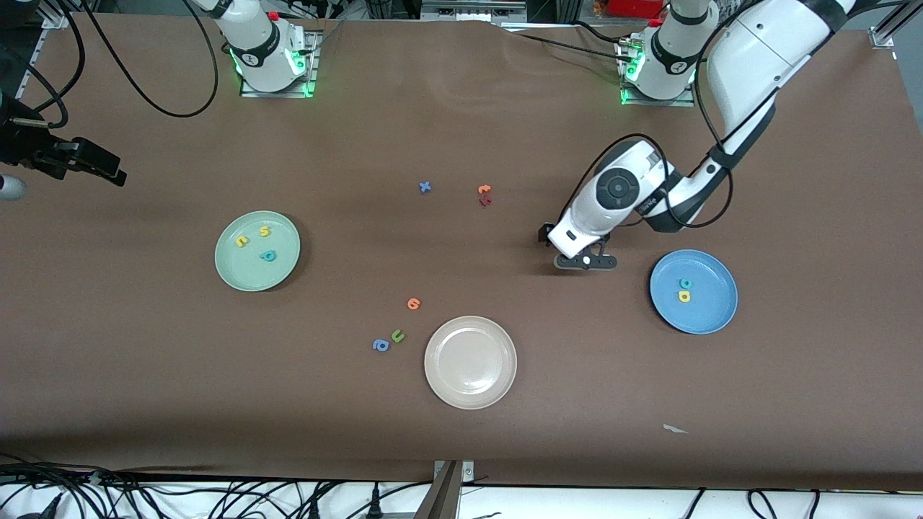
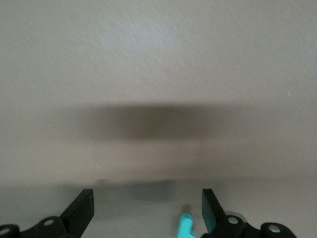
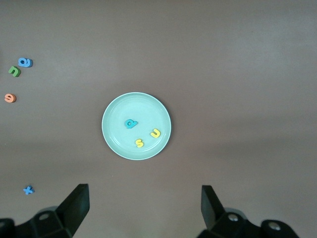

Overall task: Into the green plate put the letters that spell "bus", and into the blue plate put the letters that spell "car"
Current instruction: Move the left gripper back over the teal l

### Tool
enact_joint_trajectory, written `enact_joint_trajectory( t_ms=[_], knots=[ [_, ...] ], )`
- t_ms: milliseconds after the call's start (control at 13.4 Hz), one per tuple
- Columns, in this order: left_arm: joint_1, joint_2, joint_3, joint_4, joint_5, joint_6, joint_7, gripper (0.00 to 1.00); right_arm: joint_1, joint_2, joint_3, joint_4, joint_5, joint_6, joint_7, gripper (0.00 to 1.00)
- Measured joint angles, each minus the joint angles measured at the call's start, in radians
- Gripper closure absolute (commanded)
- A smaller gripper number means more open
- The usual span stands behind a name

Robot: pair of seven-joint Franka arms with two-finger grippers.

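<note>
The teal r (image 2: 185,225) lies between the released left tool's (image 1: 585,262) fingers, centre right of frame. The right tool (image 3: 143,210), released, hangs high at the left edge.

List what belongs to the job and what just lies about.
Job: green plate with teal b, yellow u, yellow s; blue plate with teal c, yellow a; teal r at the open left gripper.
Lying about: beige plate, blue x, green u, blue a, orange letters. Right gripper waits.

Matt brown table (image 1: 461,447) covering; glossy, smooth beige plate (image 1: 470,362); matt green plate (image 1: 257,251).
</note>
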Motion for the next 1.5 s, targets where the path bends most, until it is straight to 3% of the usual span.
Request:
enact_joint_trajectory(
  t_ms=[299,973,1197,1497],
  knots=[
    [-0.060,-0.001,0.000,-0.015,0.000,0.001,-0.074,0.26,0.007,0.000,0.001,0.001,0.000,0.005,0.000,0.00],
    [-0.061,-0.002,0.000,-0.046,0.000,0.002,-0.093,0.66,0.016,0.000,0.001,0.001,0.000,0.012,0.000,0.00],
    [-0.068,-0.004,0.000,-0.046,0.008,0.002,-0.117,0.76,0.016,0.000,0.001,0.001,0.000,0.012,0.000,0.00],
    [-0.077,-0.007,-0.008,-0.056,0.109,0.005,-0.229,0.83,0.016,0.000,0.001,0.001,0.000,0.012,0.000,0.00]
  ],
)
